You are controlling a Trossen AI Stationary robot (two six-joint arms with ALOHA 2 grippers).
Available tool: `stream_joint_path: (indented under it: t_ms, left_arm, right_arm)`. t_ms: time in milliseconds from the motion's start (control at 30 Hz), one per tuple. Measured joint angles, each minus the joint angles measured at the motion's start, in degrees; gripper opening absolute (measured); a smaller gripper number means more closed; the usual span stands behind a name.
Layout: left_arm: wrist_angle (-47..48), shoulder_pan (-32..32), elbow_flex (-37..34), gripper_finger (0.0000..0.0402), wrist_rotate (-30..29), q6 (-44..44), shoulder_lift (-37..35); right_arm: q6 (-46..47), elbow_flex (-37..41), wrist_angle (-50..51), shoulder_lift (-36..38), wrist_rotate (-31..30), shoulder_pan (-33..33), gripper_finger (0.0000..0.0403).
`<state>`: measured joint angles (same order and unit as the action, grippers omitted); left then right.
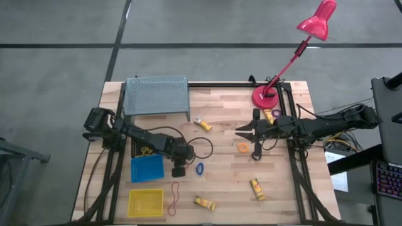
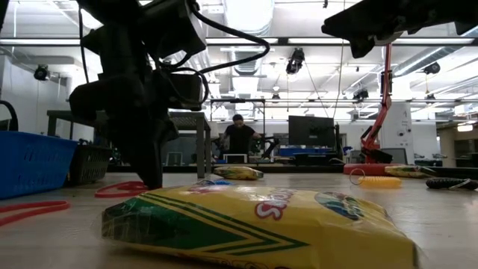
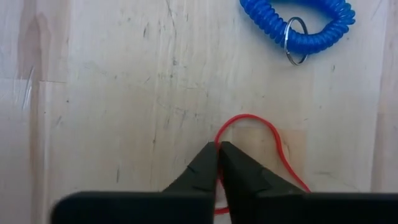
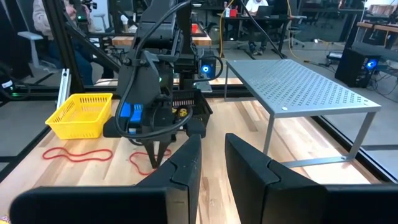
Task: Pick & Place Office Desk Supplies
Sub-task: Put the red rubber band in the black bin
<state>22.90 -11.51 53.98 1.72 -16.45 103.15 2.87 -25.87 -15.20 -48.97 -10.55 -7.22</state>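
My left gripper (image 3: 217,152) points down at the wooden table, shut on a thin red rubber band (image 3: 267,127), just short of a blue coil keyring (image 3: 305,25). From the right wrist view the same gripper (image 4: 155,158) stands over that band (image 4: 138,165), and a second, larger red band (image 4: 71,154) lies flat beside the yellow bin (image 4: 81,112). My right gripper (image 4: 211,165) hangs level above the table's right half (image 1: 242,132), nearly shut, with nothing between its fingers. Yellow crayon packs (image 1: 202,124) (image 1: 257,188) (image 1: 204,203) and an orange ring (image 1: 242,147) lie loose on the table. My left gripper pinches one strand of the red band's loop (image 3: 219,142) between its two fingertips, coming from above and pointing steeply down. The rest of the loop (image 3: 283,149) lies slack on the table beyond the fingers.
Black (image 1: 141,150), blue (image 1: 146,168) and yellow (image 1: 145,202) bins stand in a row at the table's left. A grey perforated shelf (image 1: 157,95) stands at the back left, and a pink desk lamp's base (image 1: 267,97) at the back right.
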Motion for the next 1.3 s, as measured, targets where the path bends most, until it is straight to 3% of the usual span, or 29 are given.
stream_joint_path:
  t_ms: [300, 533, 833, 1067, 1300]
  left_arm:
    - [-0.1, 0.0, 0.2, 0.0003, 0.2, 0.0, -2.4]
    - [-0.2, 0.0, 0.2, 0.0002, -1.3, -0.1, -13.4]
    - [2.1, 0.0, 0.2, 0.0002, -8.1, -0.1, -30.4]
    - [12.0, 0.0, 0.3, 0.0002, -17.2, -2.5, -41.1]
    - [30.7, 0.0, 0.1, 0.0002, -20.5, -20.1, -46.6]
  right_arm:
    - [0.0, 0.0, 0.0, 0.0, 0.0, 0.0, 0.0068]
    - [0.0, 0.0, 0.0, 0.0, 0.0, 0.0, 0.0068]
    - [0.0, 0.0, 0.0, 0.0, 0.0, 0.0, 0.0068]
    - [0.0, 0.0, 0.0, 0.0, 0.0, 0.0, 0.0068]
    - [0.0, 0.0, 0.0, 0.0, 0.0, 0.0, 0.0068]
